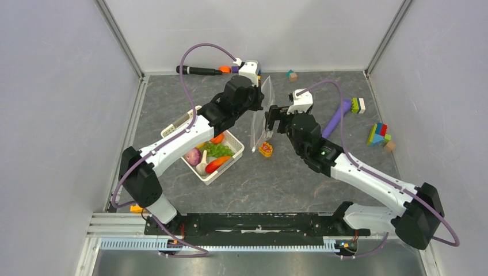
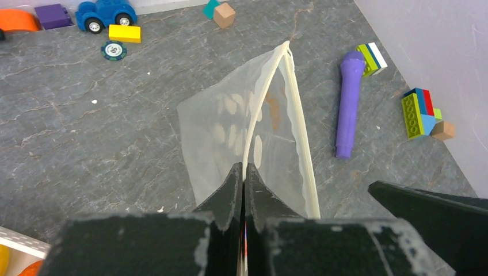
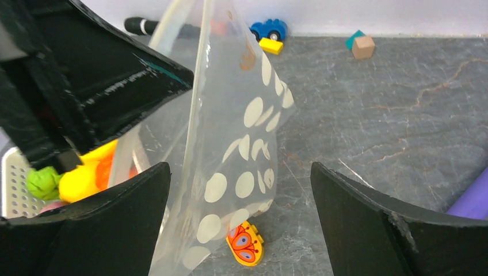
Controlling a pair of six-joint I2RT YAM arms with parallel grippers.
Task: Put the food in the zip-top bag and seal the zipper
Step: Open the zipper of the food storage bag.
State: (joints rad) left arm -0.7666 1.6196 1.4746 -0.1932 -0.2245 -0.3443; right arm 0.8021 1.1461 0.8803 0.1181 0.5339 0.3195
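Your left gripper (image 2: 243, 179) is clamped tight on one edge of the bag (image 1: 260, 115), holding it upright just to the right of the basket (image 1: 226, 167). Your right gripper (image 3: 240, 169) stands wide apart with the hanging bag between its fingers, gripping nothing.

By the look of it, you are at the very start of the task. No food shows inside the bag. The onion (image 1: 193, 156), grapes (image 1: 216, 149), chili (image 1: 217, 164) and garlic (image 1: 202, 165) all lie in the basket, and more pieces there are hidden under your left arm. The zipper (image 2: 300, 144) runs along the bag's upper edge. The two lips look slightly parted, so it is not sealed.

You have yet to open the mouth properly, move every piece of food across from the basket, and press the zipper closed along its whole length.
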